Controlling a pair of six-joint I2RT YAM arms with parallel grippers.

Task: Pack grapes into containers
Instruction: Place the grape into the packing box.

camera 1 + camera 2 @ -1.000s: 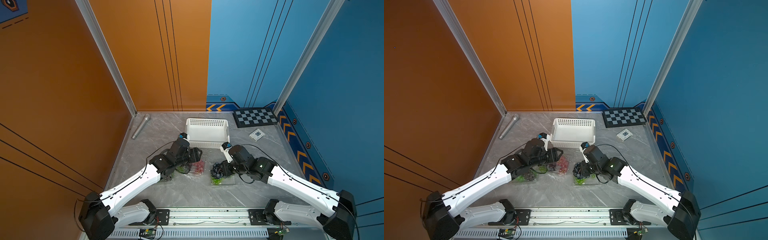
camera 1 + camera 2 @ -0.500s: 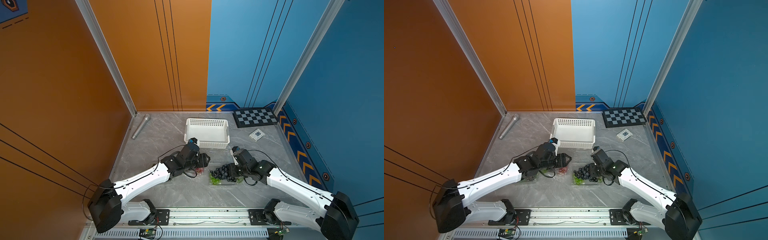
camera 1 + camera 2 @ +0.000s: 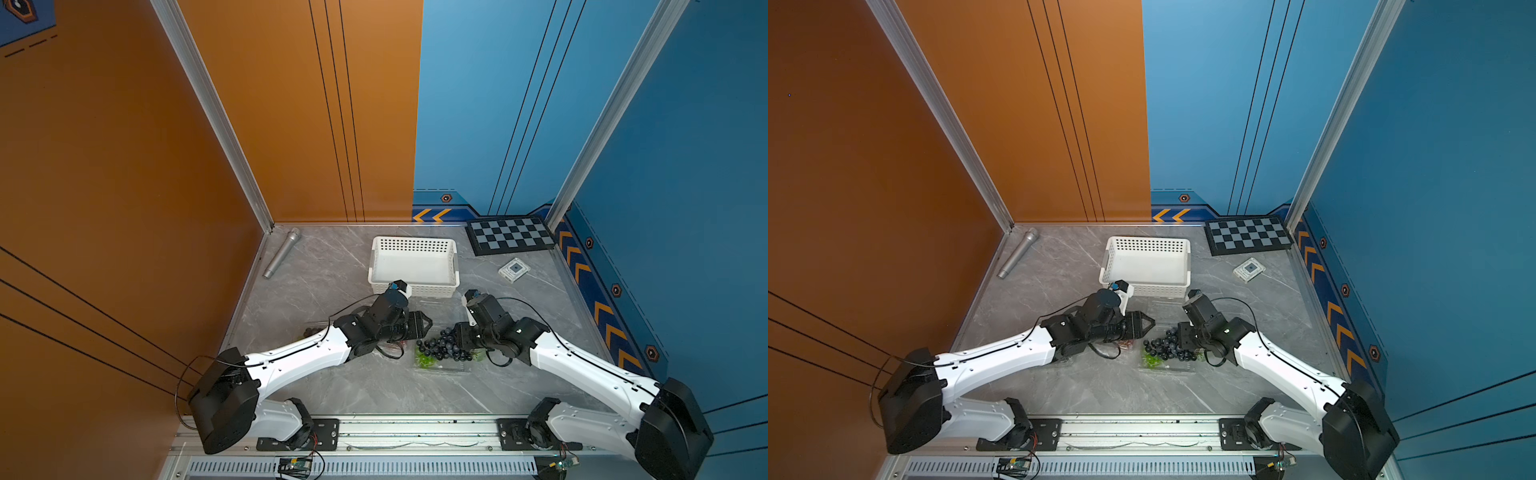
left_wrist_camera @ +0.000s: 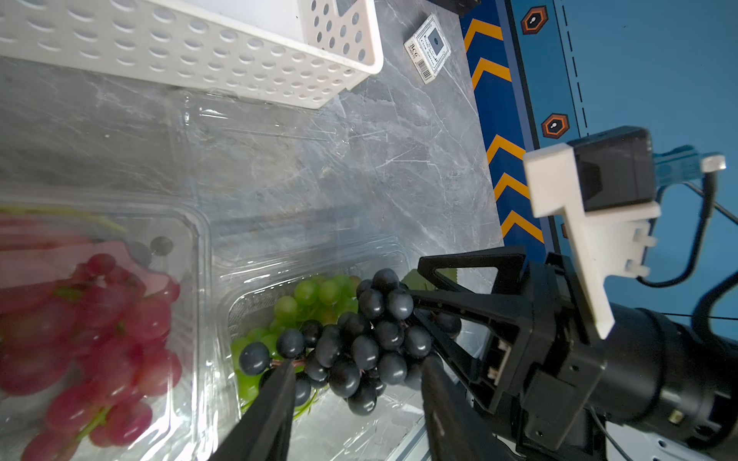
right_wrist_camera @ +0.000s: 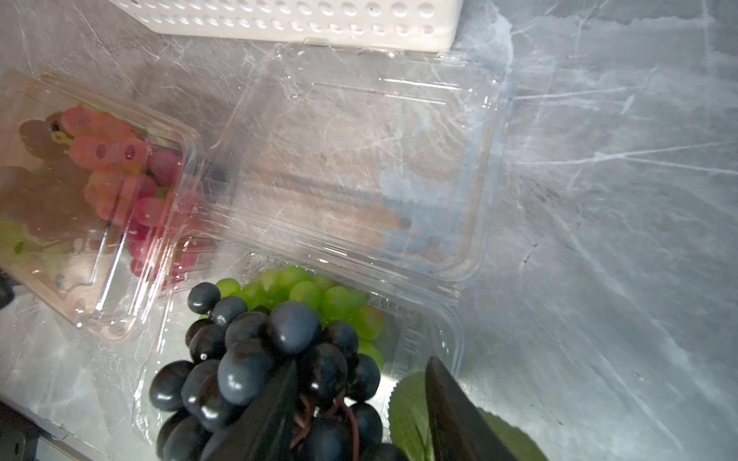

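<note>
A dark purple-black bunch of grapes (image 3: 442,349) (image 5: 255,351) lies on green grapes (image 5: 303,291) (image 4: 315,295) in the base of an open clear container (image 5: 423,331) (image 3: 451,366). The container's lid (image 5: 359,159) lies flat toward the basket. My right gripper (image 5: 359,399) (image 3: 459,338) is open, and the dark bunch's stem sits between its fingers. My left gripper (image 4: 355,383) (image 3: 428,324) is open too, its tips on either side of the bunch's other end. Pinkish red grapes (image 4: 100,319) (image 5: 120,179) fill a second clear container (image 5: 48,259) beside it, under the left arm.
A white perforated basket (image 3: 415,287) (image 3: 1144,289) stands just behind both containers. A silver cylinder (image 3: 282,253) lies at the back left. A checkerboard (image 3: 511,239) and a small boxed card (image 3: 514,269) lie at the back right. A few dark berries (image 3: 311,331) show left of the left arm.
My right gripper has opened and the dark bunch has dropped onto the green grapes. My left arm has swung right from the red grapes' container to the bunch, its jaws narrowing a little.
</note>
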